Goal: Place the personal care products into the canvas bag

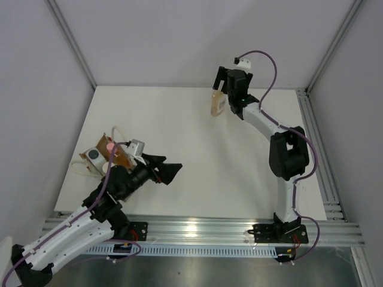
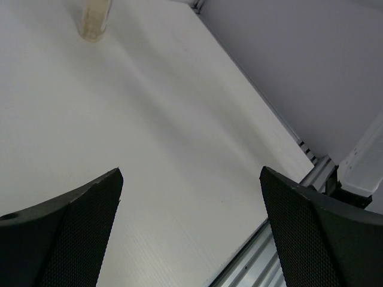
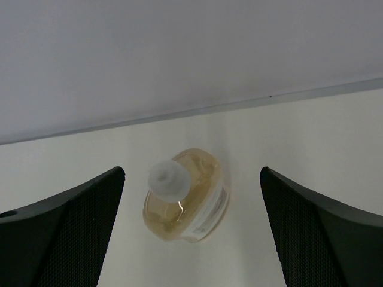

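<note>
Here, translucent amber bottle (image 3: 191, 209), rounded cream cap (image 3: 168, 179), pale label (image 3: 210, 216)

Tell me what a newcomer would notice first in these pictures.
The amber bottle stands alone near the far edge of the table, with the open right gripper poised over it. At the near left, the tan canvas bag sits by the open left gripper, an orange bottle and a white bottle showing at its mouth.
</note>
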Available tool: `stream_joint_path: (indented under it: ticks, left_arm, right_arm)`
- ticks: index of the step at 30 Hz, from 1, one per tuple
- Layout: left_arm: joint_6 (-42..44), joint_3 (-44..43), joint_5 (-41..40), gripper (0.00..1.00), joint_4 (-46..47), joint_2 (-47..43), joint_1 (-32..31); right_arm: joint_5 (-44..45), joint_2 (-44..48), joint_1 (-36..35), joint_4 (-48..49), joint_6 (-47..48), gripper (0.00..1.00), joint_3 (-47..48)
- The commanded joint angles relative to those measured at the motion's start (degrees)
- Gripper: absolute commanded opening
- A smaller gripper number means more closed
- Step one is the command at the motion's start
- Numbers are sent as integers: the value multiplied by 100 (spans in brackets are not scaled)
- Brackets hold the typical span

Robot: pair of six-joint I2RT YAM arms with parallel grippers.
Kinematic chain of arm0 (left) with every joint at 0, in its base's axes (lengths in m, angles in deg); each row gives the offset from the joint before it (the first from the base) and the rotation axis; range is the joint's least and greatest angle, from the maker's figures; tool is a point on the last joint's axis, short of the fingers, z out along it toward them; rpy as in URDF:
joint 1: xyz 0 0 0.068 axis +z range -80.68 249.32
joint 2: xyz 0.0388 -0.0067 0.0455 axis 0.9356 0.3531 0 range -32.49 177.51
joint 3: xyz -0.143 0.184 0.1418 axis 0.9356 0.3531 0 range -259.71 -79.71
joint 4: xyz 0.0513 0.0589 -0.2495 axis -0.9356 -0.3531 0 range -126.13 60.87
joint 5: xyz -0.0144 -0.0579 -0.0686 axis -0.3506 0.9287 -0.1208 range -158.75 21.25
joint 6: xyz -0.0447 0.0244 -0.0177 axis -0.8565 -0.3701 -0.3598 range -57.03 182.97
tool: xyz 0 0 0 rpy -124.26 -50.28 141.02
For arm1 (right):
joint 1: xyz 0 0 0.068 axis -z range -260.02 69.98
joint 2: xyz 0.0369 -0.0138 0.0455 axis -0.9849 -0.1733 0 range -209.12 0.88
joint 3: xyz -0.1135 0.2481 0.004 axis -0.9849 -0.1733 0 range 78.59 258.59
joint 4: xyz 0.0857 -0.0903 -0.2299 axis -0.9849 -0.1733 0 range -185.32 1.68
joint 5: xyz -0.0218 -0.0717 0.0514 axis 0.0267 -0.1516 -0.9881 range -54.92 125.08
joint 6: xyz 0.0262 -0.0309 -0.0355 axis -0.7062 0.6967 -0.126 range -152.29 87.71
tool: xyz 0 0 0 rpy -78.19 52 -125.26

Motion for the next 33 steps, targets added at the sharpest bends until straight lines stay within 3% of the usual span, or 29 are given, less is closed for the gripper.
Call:
stream_joint_path:
  ticks: [1,11,21,28,33]
  left_arm:
    - [1,152,-231,99,145,-303,-74]
    - [-35,126,-196,99,163,-217,-91]
    - [-52,135,-310,99,66,-357,-100]
    - [-52,117,-328,99,57,-357,-100]
    - [0,100,-459,99,92,-243,-100]
  right_arm:
    - [491,-334,-219,85,-97,99,485]
    - [1441,-1337,-483,-285,-361,97,1137]
    - [1537,-1794,-492,199,130,76,1250]
    - [1213,-1803,-492,638,1035,36,1145]
    - [703,-1015,-492,1306,1117,15,-92]
